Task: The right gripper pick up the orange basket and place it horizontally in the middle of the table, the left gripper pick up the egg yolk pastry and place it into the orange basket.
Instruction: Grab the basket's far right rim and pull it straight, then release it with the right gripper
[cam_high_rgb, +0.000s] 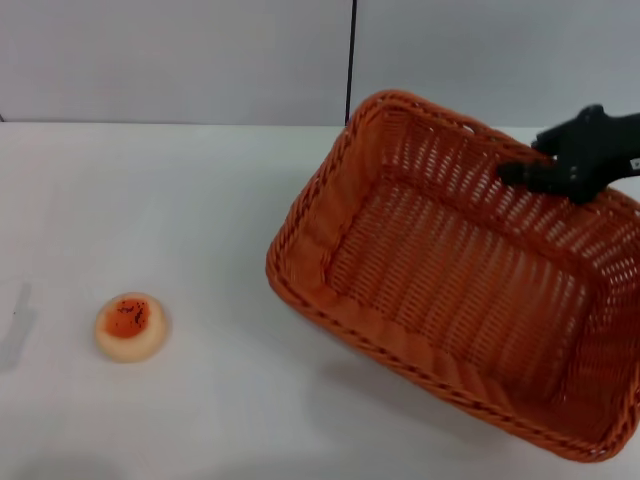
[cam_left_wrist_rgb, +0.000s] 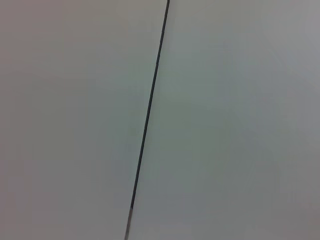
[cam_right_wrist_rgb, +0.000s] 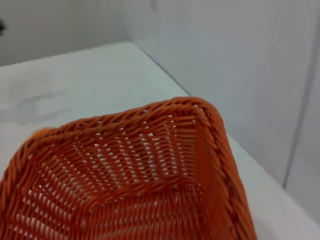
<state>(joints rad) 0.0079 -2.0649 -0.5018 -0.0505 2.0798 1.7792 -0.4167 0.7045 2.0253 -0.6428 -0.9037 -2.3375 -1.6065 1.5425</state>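
The orange basket (cam_high_rgb: 322, 226) fills the right half of the head view. It sits askew to the table's edges and is tilted, with a shadow under its near side. My right gripper (cam_high_rgb: 525, 163) is shut on the basket's far rim near the right edge of the table. In the right wrist view, one empty corner of the orange basket (cam_right_wrist_rgb: 130, 170) shows close up. The egg yolk pastry (cam_high_rgb: 131, 326) lies alone on the white table (cam_high_rgb: 200, 200) at the near left, far from the basket. The left gripper is out of view.
A grey wall with a dark vertical seam (cam_high_rgb: 351, 60) stands behind the table. The left wrist view shows only this wall and its seam (cam_left_wrist_rgb: 150, 110). The right wrist view shows the table (cam_right_wrist_rgb: 75, 85) meeting the wall at a corner.
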